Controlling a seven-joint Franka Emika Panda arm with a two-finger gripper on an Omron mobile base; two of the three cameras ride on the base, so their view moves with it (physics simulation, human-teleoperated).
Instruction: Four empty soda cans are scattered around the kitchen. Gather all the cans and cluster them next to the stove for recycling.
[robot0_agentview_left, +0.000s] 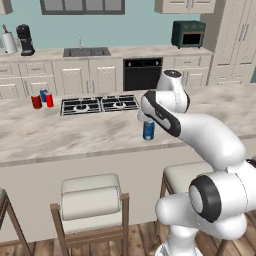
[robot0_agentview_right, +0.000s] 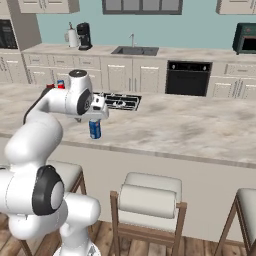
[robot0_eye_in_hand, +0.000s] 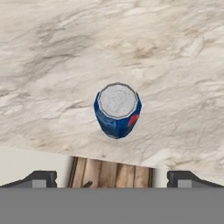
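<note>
A blue soda can (robot0_agentview_left: 148, 130) (robot0_agentview_right: 95, 130) (robot0_eye_in_hand: 117, 109) stands upright on the marble island near its front edge, right of the stove (robot0_agentview_left: 100, 105) (robot0_agentview_right: 123, 102). My gripper (robot0_agentview_right: 95, 120) (robot0_eye_in_hand: 114, 179) hangs open just above it, with the jaws spread wide and nothing between them. In the hand view the can's silvery top sits ahead of the fingertips (robot0_eye_in_hand: 41, 178). To the left of the stove three more cans cluster: a red can (robot0_agentview_left: 36, 102), a blue can (robot0_agentview_left: 43, 94) and another red can (robot0_agentview_left: 49, 100).
Stools (robot0_agentview_left: 91, 200) (robot0_agentview_right: 148, 197) line the island's near side. On the back counter are a sink (robot0_agentview_left: 86, 51), a coffee maker (robot0_agentview_left: 25, 40), a paper-towel roll (robot0_agentview_left: 9, 42) and a dark toaster oven (robot0_agentview_left: 188, 33). A black wall oven (robot0_agentview_left: 142, 74) sits below.
</note>
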